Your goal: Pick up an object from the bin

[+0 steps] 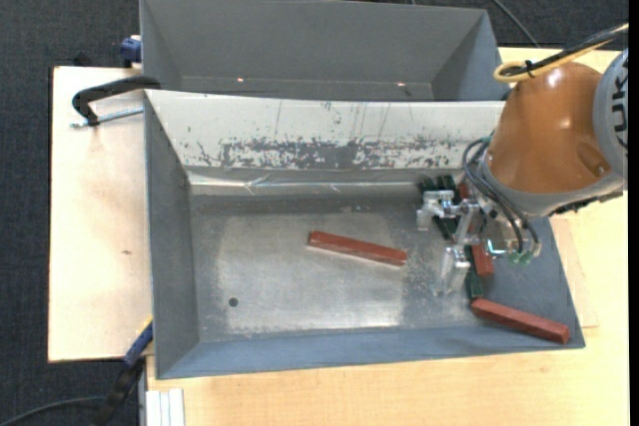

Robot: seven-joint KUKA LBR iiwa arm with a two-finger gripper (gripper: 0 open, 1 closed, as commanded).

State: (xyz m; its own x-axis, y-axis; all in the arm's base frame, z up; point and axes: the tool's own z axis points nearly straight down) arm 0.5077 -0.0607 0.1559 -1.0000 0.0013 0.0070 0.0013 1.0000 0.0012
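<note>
Red-brown bar (356,248) just left of end effector (455,276), 2nd bar (520,320) lower right

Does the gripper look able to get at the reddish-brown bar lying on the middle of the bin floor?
Probably yes. The reddish-brown bar lies flat and alone on the bin floor, nothing on it, and the gripper hangs just off its right end with only bare floor between.

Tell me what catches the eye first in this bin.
The arm's orange dome looms at the right of the bin. A reddish-brown stick lies flat near the middle of the floor, and a second stick rests on the sloping wall at the lower right.
</note>
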